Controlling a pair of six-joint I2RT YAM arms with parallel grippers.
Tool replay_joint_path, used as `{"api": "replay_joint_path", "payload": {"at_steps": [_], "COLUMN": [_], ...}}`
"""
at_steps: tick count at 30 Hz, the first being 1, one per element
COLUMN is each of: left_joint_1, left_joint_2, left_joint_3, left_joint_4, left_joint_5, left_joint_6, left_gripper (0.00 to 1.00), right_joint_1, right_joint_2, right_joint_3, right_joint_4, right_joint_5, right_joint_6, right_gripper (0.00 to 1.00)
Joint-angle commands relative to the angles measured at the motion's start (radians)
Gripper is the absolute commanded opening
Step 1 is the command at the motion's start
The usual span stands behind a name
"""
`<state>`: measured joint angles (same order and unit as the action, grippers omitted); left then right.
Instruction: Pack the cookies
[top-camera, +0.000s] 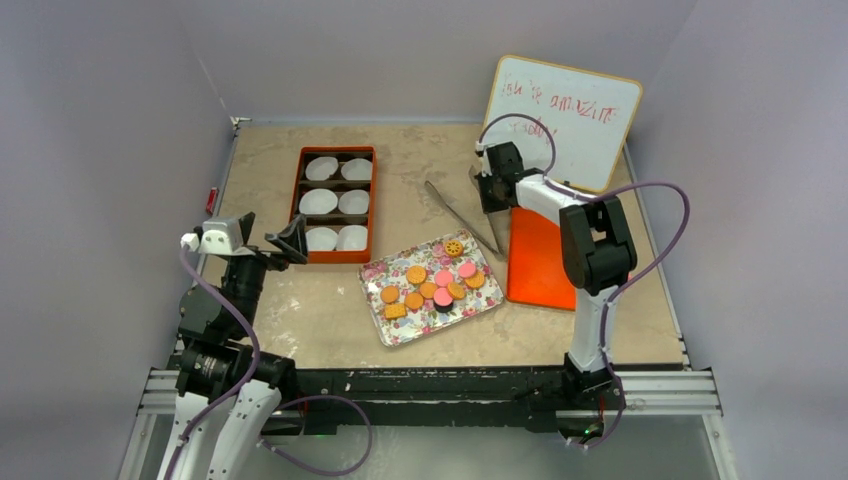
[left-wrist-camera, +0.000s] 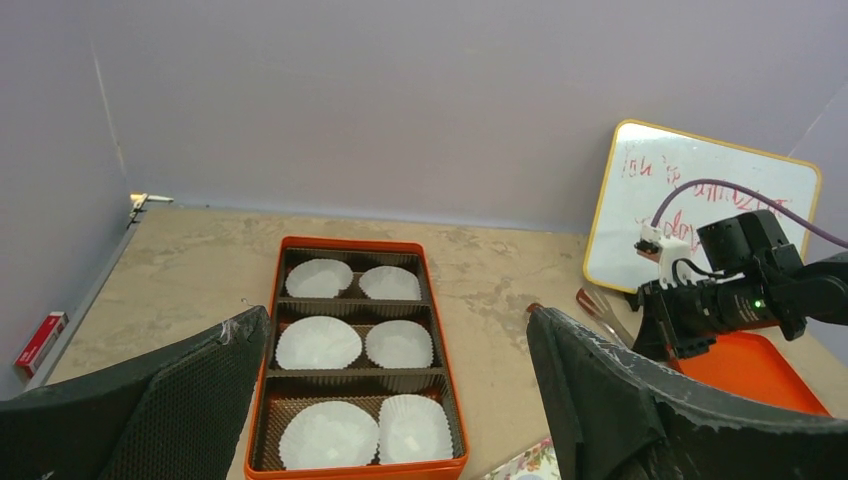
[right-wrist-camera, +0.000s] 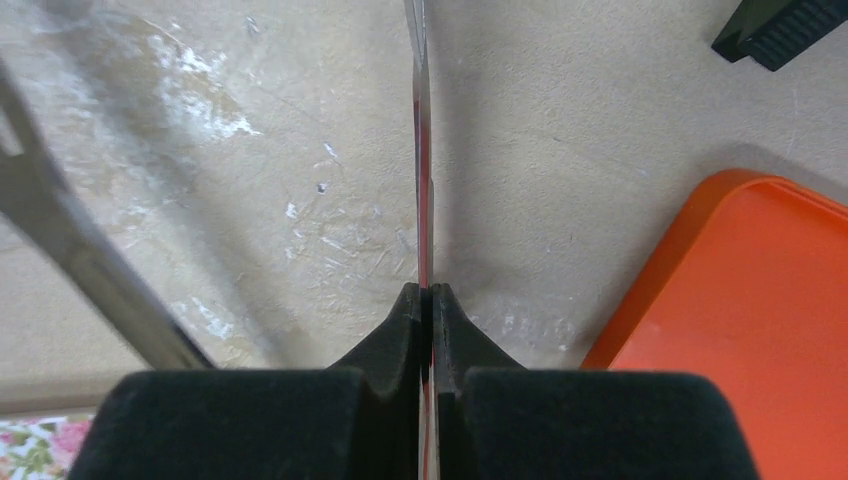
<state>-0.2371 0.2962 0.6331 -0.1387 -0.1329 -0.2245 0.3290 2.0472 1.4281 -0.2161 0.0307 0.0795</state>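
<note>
The cookies (top-camera: 432, 285), round orange-tan and pink ones with one square and one yellow patterned, lie in a cluster on a floral tray (top-camera: 415, 328) at mid-table. My right gripper (top-camera: 490, 195) is behind the tray, beside the orange lid. It is shut (right-wrist-camera: 425, 290) on one thin arm of the metal tongs (right-wrist-camera: 420, 150). The tongs' other arm (right-wrist-camera: 70, 250) splays off to the left, and the tongs (top-camera: 455, 212) rest on the table. My left gripper (top-camera: 290, 243) hovers open (left-wrist-camera: 398, 312) at the near end of the orange box (left-wrist-camera: 443, 360), holding nothing.
The orange box (top-camera: 297, 205) holds several white paper cups in three brown compartments. An orange lid (top-camera: 540, 260) lies flat right of the tray. A whiteboard (top-camera: 565, 120) with red writing leans at the back right. Grey walls enclose the table.
</note>
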Motion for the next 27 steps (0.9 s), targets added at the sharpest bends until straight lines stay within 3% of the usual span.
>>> {"api": "replay_joint_path", "payload": {"at_steps": [1,12,21,27], "left_joint_1": [-0.004,-0.004,-0.004,-0.004], "left_joint_2": [0.021,0.11,0.24,0.257], "left_joint_3": [0.0,0.017,0.133,0.115], "left_joint_4": [0.029,0.023,-0.115,-0.053], "left_joint_5": [0.07,0.255,0.299,0.473], "left_joint_6": [0.01,0.011,-0.052,-0.136], "left_gripper": [1.0,1.0,1.0,0.99], "right_joint_1": [0.005,0.005,0.005,0.004], "right_joint_2": [-0.124,-0.421,-0.587,-0.66], "right_joint_3": [0.005,-0.292,-0.503,-0.626], "right_joint_4": [0.035,0.326,0.557,0.743], "right_joint_5": [-0.046,-0.206,-0.323,-0.357], "right_joint_6": [0.069,0.307,0.516,0.645], "right_gripper": [0.0,0.0,0.0,0.0]}}
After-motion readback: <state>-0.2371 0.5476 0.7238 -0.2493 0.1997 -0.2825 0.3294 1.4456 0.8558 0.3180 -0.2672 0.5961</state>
